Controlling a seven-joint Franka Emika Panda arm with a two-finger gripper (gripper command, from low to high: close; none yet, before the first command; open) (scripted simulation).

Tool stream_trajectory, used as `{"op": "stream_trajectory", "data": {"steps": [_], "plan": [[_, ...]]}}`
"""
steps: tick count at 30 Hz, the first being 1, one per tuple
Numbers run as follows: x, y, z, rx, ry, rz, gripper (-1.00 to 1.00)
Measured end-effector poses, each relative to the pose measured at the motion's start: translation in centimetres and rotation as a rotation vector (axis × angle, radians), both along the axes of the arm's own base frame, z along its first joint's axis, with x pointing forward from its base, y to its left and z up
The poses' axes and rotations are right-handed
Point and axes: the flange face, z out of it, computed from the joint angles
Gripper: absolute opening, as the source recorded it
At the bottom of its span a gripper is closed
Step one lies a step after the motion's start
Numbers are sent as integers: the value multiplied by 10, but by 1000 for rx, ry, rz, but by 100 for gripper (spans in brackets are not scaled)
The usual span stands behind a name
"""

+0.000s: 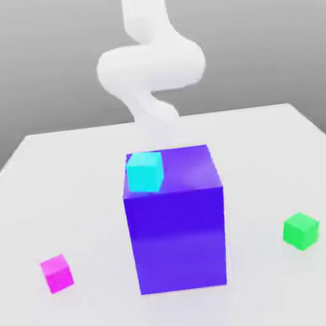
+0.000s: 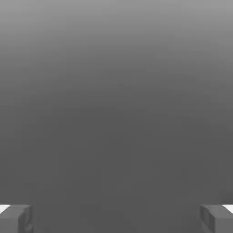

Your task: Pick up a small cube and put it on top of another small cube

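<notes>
Big block [image 1: 179,239]: blue-violet, nearest the exterior camera, mid-table, its front face square to the view.
Cyan cube [image 1: 145,172]: sits on the block's top, at the front corner toward the exterior view's left, slightly turned.
Pink cube [image 1: 57,273]: the thing to pick; on the table [image 1: 66,170] at the exterior view's left, near the front, well apart from the block, resting flat and a little rotated.
Green cube [image 1: 301,231]: on the table at the exterior view's right, about level with the pink one, also well apart from the block.
Arm [image 1: 150,67]: white, rising behind the block on the table's far side, its lower part hidden by the block.
Gripper [image 2: 116,218]: two grey fingertips [image 2: 16,218] at opposite edges of the hand view, spread wide, with nothing between them; it holds nothing.
Key relation: judging by the arm's place, the pink cube lies toward the front and to the exterior view's left of the hand, with the block off to the cube's right, so the way to it on the view's left is open.
Long axis: none; the cube's slight turn may ask the fingers to line up with its faces.
Views: the exterior view gives all the cubes and their layout; the hand view gives the finger spread against plain grey.
</notes>
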Motion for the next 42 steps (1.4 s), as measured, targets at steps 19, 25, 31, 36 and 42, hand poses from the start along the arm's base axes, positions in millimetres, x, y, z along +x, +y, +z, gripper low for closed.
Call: {"op": "stream_trajectory", "data": {"steps": [19, 25, 31, 36, 42], "plan": [[76, -75, -161, -248, 177, 526, 0], [85, -95, -215, -320, 216, 688, 0], [87, -113, -269, -391, 249, 849, 0], [82, -128, -312, -450, 276, 984, 0], [70, -147, -360, -520, 307, 1145, 0]]}}
